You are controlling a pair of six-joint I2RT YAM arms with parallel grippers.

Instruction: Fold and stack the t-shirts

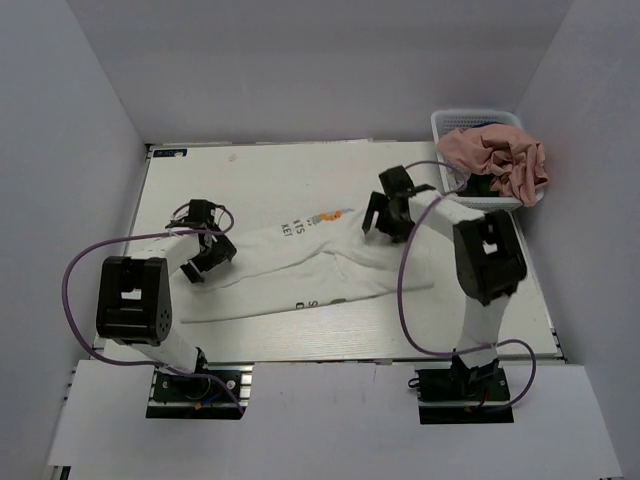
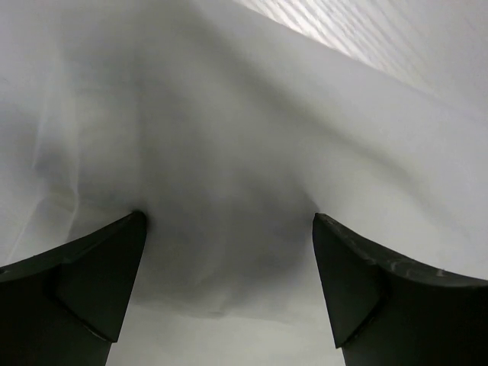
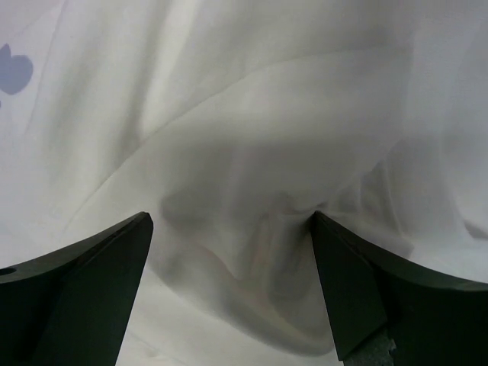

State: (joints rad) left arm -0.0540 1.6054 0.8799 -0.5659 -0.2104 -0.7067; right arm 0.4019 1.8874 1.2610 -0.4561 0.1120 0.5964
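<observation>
The left end effector (image 2: 229, 221) is held spread wide over smooth white cloth, and the right end effector (image 3: 232, 217) likewise over a rumpled fold, nothing being gripped by either; the white t-shirt (image 1: 300, 265) is spread crumpled across the middle of the table (image 1: 250, 165); the pink t-shirt (image 1: 495, 155) is heaped in the basket (image 1: 470, 120) at the far right. Each edge is best pinched low and at the same time, so that the cloth is drawn taut before it is folded.

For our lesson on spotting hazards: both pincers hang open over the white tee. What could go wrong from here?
The white tee lies bunched under the right pincer, so closing may catch several layers. The pink tee hangs over the basket rim near the right arm, which might snag it.
</observation>
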